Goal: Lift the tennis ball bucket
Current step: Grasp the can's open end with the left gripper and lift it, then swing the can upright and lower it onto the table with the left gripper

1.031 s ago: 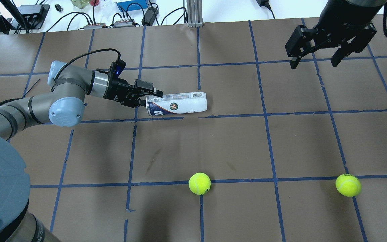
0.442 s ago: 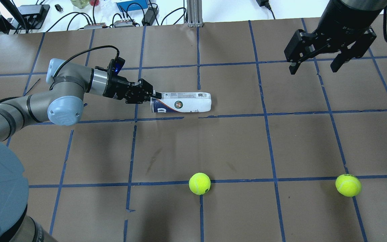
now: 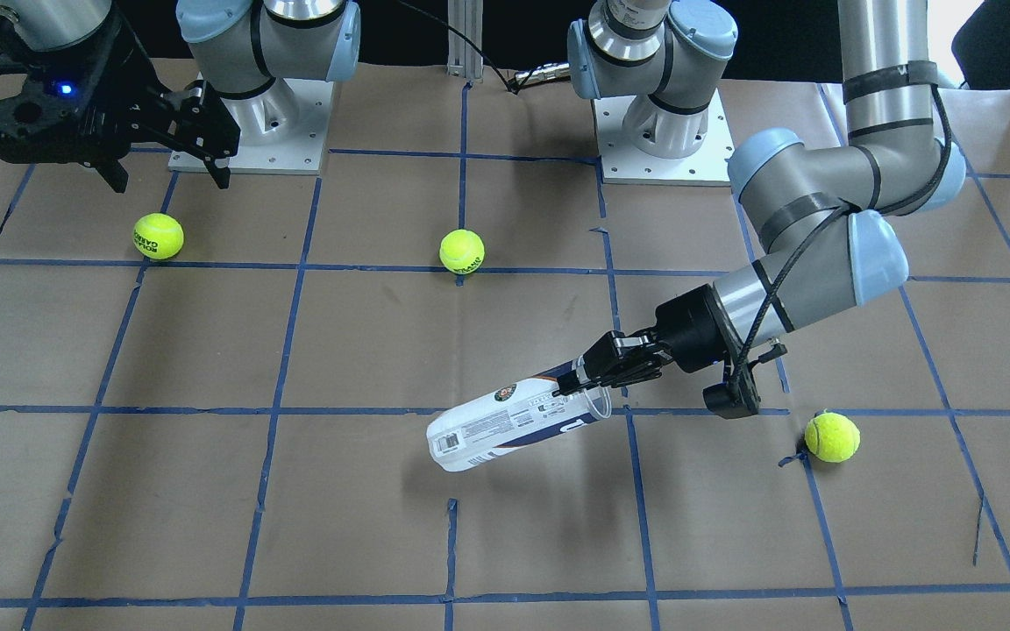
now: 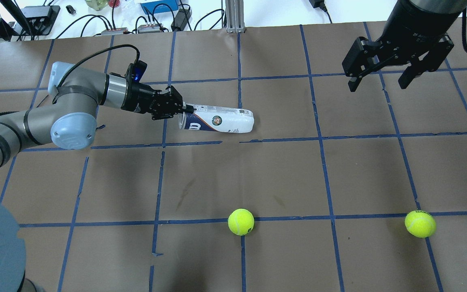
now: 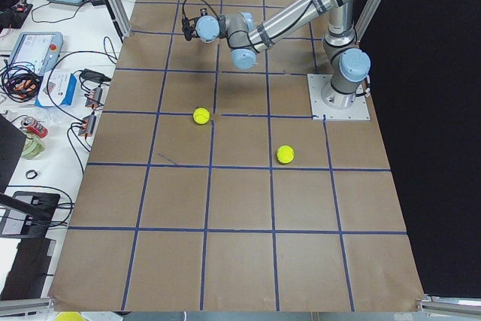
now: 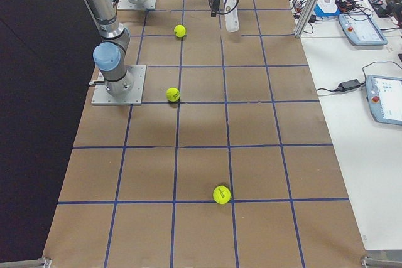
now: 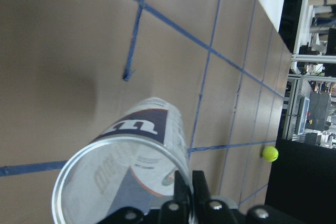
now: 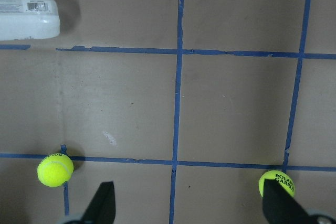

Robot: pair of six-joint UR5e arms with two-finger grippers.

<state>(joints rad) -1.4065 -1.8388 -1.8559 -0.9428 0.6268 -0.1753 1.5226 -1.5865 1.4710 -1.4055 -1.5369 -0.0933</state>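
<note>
Since the earlier overhead frames the left gripper (image 4: 185, 108) has risen, carrying the open mouth of the tennis ball bucket (image 4: 217, 120) up with it; the bucket no longer lies flat but slopes down from its mouth to its closed end, over the middle of the table (image 4: 339, 174).

Grip: left gripper clamped on the rim wall at the mouth, fingers (image 7: 200, 195) together on the thin clear plastic; nothing supports the rest of the tube. Whether the closed end is clear of the table I cannot tell.

Right gripper (image 4: 378, 85): jaws apart, holding nothing, well apart from the bucket.

Risks, as judgement:
- the hold is at one end of a long tube, so its weight levers against a narrow pinch; it may pivot between the fingers and droop further;
- the thin wall may flex or buckle under the clamp, loosening the hold, and the bucket would slide out and drop;
- if the closed end is on the table, a sideways move would drag it and twist the rim out of the pinch;
- a quick rise or swing adds to all three;
- one tennis ball (image 3: 832, 437) sits near the left wrist; a low sweep could knock it.
</note>
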